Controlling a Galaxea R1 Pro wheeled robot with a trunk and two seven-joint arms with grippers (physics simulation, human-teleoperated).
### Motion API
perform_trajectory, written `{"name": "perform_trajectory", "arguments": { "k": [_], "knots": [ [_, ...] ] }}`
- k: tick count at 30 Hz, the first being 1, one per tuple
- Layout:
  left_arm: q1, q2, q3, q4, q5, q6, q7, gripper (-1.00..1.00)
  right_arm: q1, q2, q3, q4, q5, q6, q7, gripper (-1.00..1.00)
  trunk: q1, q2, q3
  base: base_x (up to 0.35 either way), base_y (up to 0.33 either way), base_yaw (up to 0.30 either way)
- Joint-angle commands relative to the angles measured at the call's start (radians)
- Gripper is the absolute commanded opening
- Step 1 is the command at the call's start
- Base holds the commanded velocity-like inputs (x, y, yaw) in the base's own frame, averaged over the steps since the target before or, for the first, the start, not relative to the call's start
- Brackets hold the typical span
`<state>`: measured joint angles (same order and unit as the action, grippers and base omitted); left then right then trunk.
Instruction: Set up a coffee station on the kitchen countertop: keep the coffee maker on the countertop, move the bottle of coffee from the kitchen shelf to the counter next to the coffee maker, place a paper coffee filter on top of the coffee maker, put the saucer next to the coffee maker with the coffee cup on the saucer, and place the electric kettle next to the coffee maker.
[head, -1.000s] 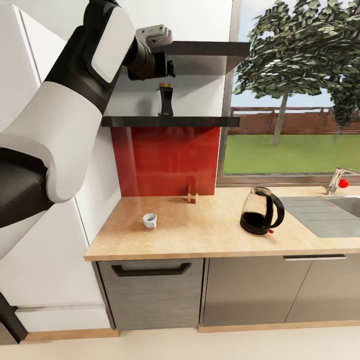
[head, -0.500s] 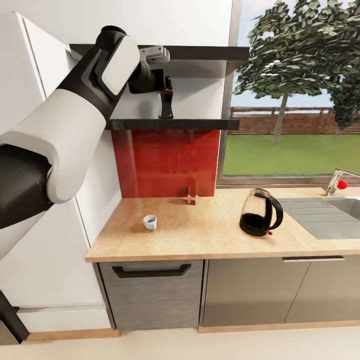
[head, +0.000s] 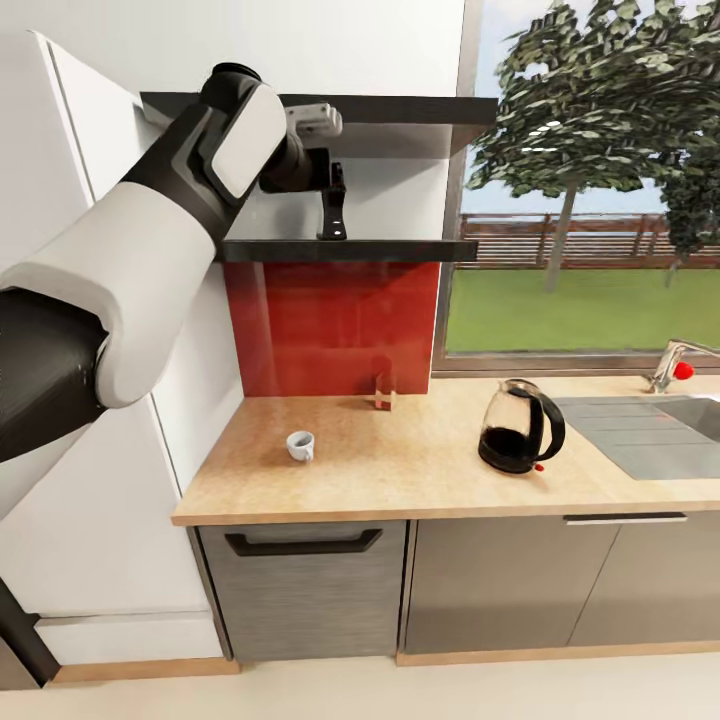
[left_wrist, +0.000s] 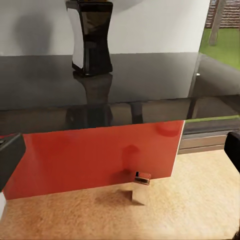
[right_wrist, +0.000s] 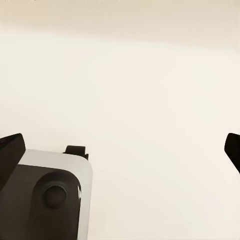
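Status: early. None of the placements looks finished.

- Bottle of coffee (left_wrist: 91, 36) is on the lower kitchen shelf (head: 400, 250), upright, near the back wall. Not yet moved.
- My left gripper (head: 335, 200) is raised to shelf height, right at the bottle in the head view. From the wrist camera the fingertips (left_wrist: 11, 157) sit at the frame edges, wide apart, nothing between them. Spread, bottle ahead and not inside the gap, so no grasp yet.
- Right gripper (right_wrist: 120, 155) hangs low over pale floor, fingers apart, holding nothing.
- Countertop (head: 400, 470): coffee cup (head: 300, 445) stands upright near the left end, no saucer under it. Electric kettle (head: 520, 425) stands upright, dark liquid inside, towards the sink (head: 650, 435). A small brown item (head: 384, 390) stands against the red backsplash (head: 330, 330); too small to identify.
- I can't pick out the coffee maker, saucer or paper filter from here.

Bottle look: dark glossy body, waisted in the middle, pale panel on one side, brownish cap. Reflects in the black shelf surface. Narrow waist is probably the best pinch point; slick finish could slip.

Left to do: effectively everything.
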<state>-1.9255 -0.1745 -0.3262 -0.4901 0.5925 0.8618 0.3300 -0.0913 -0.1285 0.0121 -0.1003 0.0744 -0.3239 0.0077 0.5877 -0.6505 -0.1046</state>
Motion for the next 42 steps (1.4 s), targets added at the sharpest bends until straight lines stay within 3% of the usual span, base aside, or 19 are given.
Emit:
{"name": "perform_trajectory", "arguments": {
  "k": [1,5,10,26,34,42],
  "knots": [
    [-0.001,0.0,-0.013,0.0,0.007,0.002,0.008,1.0,-0.001,0.0,0.0,0.001,0.007,-0.003,0.0,1.0,0.0,-0.001,-0.002,0.04,-0.058,0.0],
    [-0.001,0.0,-0.042,0.0,0.008,0.002,0.01,1.0,-0.001,0.0,0.0,0.001,0.007,-0.003,0.0,1.0,0.0,-0.001,-0.002,0.104,-0.129,0.0],
    [-0.001,0.0,-0.054,0.002,0.007,0.002,0.011,1.0,-0.001,0.0,0.0,0.0,0.007,-0.003,0.0,1.0,0.0,-0.001,-0.002,0.061,-0.07,0.0],
    [-0.001,0.0,-0.056,0.004,0.007,0.002,0.012,1.0,0.0,-0.002,0.0,0.004,0.009,-0.003,0.001,1.0,0.0,-0.001,-0.002,0.115,-0.048,0.0],
    [-0.001,0.0,-0.055,0.005,0.008,0.002,0.013,1.0,0.0,-0.002,0.0,0.006,0.06,-0.001,0.002,1.0,0.0,-0.001,-0.002,0.156,0.023,0.0],
    [0.0,0.0,-0.055,0.005,0.008,0.002,0.013,1.0,0.001,-0.002,0.0,0.006,0.066,-0.002,0.002,1.0,0.0,-0.001,-0.002,0.072,0.003,0.0]
  ]
}}
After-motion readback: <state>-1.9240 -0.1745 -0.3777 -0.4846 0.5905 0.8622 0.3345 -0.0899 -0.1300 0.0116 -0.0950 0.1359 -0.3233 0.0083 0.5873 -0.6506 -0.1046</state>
